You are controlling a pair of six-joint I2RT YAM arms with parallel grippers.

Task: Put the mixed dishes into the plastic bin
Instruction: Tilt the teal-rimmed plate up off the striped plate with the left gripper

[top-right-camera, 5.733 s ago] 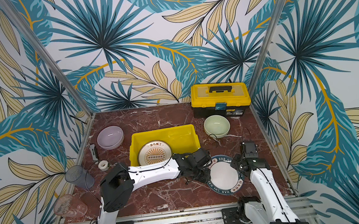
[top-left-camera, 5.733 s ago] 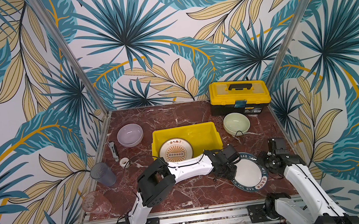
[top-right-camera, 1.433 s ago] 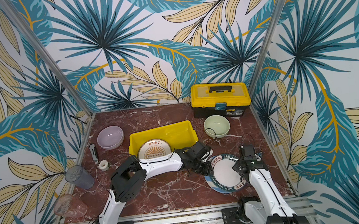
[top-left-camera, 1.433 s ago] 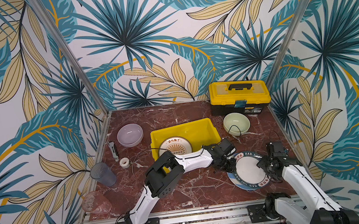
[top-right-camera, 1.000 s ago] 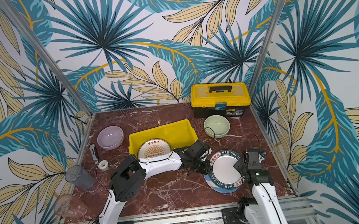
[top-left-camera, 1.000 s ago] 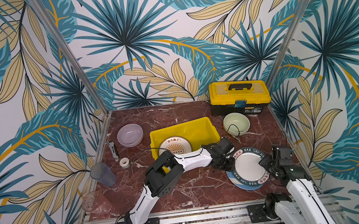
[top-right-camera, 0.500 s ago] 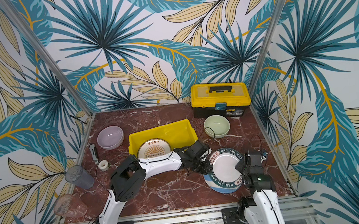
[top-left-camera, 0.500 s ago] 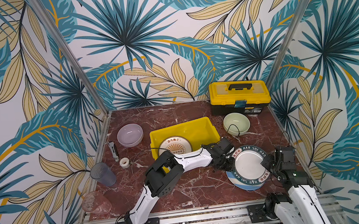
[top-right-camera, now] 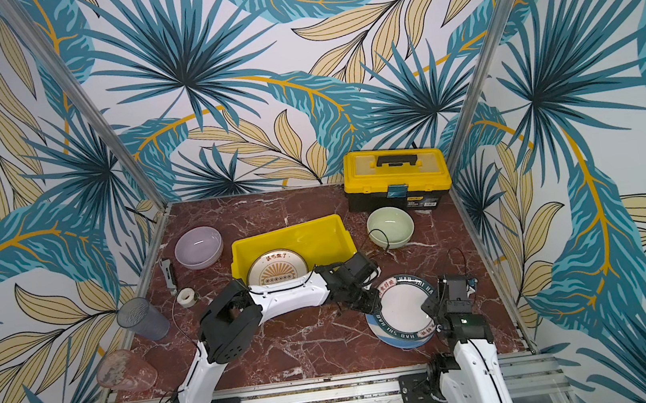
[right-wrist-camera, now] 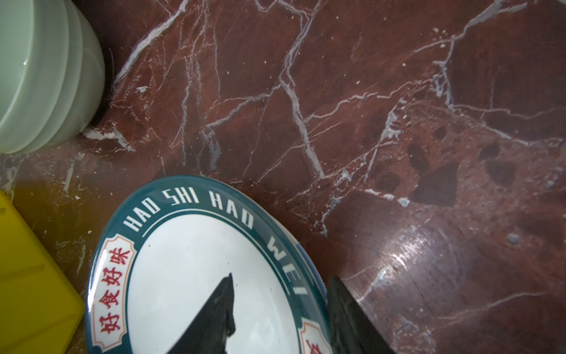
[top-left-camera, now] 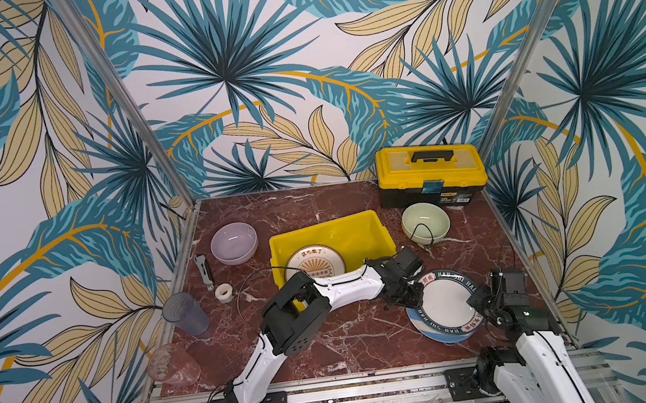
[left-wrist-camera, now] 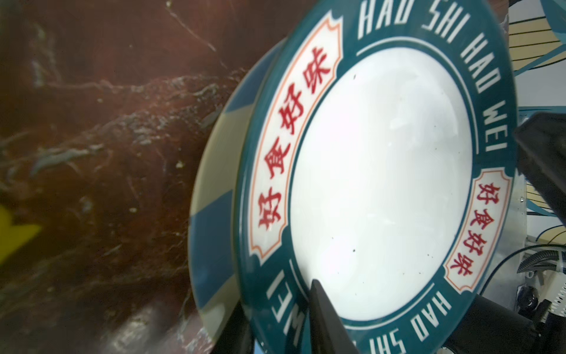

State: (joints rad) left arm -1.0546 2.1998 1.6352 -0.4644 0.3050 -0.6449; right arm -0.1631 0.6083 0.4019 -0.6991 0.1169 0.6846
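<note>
Both left gripper (top-left-camera: pixel 412 301) and right gripper (top-left-camera: pixel 474 302) straddle opposite rims of lettered plate (top-left-camera: pixel 444 300), beside the bin (top-left-camera: pixel 344 231).

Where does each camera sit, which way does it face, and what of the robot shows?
Both top views: high above the arm bases, looking down at the red marble table; both arms, left gripper and right gripper show.
Left wrist: low beside the round dark-rimmed lettered plate, facing across it; its fingertip shows.
Right wrist: over the plate's opposite edge, looking down; two fingers straddle the rim.
Shared: every view shows that plate.
</note>
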